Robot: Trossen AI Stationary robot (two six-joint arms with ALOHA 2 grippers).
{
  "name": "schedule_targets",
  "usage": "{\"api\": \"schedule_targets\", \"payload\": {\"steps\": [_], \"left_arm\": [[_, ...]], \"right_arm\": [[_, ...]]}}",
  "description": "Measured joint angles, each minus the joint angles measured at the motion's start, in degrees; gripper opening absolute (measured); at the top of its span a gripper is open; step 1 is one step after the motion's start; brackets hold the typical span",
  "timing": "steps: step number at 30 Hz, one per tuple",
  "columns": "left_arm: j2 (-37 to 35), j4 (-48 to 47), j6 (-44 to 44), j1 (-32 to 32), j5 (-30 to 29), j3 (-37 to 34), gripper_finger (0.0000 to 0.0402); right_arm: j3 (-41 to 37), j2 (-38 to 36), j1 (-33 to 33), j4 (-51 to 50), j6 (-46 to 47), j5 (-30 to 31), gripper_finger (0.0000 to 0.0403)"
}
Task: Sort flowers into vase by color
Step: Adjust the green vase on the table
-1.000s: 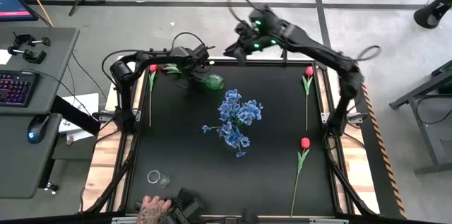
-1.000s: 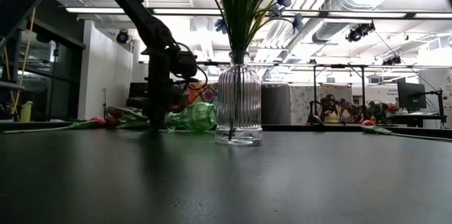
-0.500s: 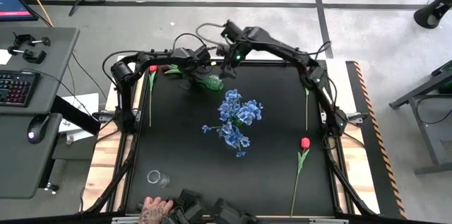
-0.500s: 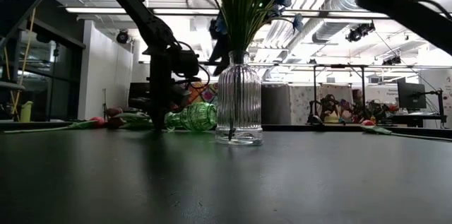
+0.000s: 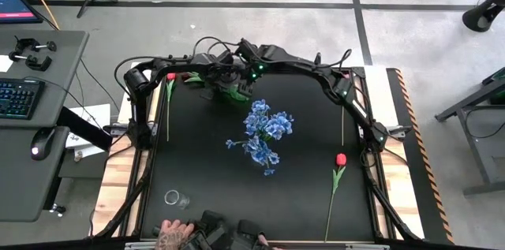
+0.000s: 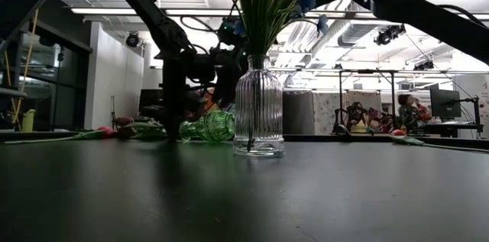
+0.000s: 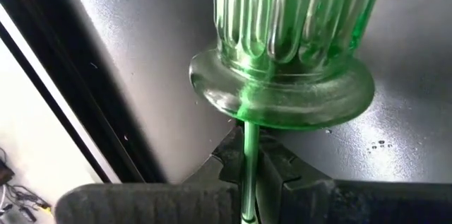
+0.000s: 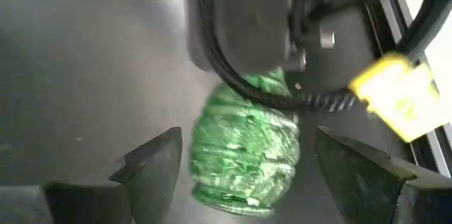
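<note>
Green ribbed glass marked the landmark: a green vase (image 5: 234, 92) lay on its side at the far edge of the black table (image 5: 205, 163). The left gripper (image 7: 246, 167) sat right at that vase's mouth, fingers pinched shut on a thin green stem (image 7: 248, 155) that ran into the opening. The right gripper (image 8: 244, 164) hung over the same vase from the other side, its fingers (image 8: 152, 164) spread wide with the green body between them; whether they touched the glass could not be told.

Nearer the camera than the green vase, toward the table's middle, a clear ribbed vase (image 6: 258, 116) stood upright holding the blue flowers (image 5: 264, 133). One red tulip (image 5: 170, 78) lay beside the green vase, along the table's left edge. Another red tulip (image 5: 340, 160) lay well away from it, toward the right near corner. A small clear glass (image 5: 175, 199) stood far from the green vase, near the front left corner, and a person's hand (image 5: 170, 234) rested at the front edge beyond it.
</note>
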Motion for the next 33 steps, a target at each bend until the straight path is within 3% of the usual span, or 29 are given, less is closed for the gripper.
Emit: {"api": "schedule_targets", "payload": {"steps": [14, 33], "left_arm": [[0.0, 1.3, -1.0, 0.0, 0.3, 0.0, 0.0003], [0.0, 2.8, -1.6, 0.7, 1.2, 0.0, 0.0003]], "right_arm": [[-7.3, -0.3, 1.2, 4.4, 5.2, 3.3, 0.0307], [-7.5, 1.4, 1.2, 1.6, 5.3, 6.8, 0.0307]]}}
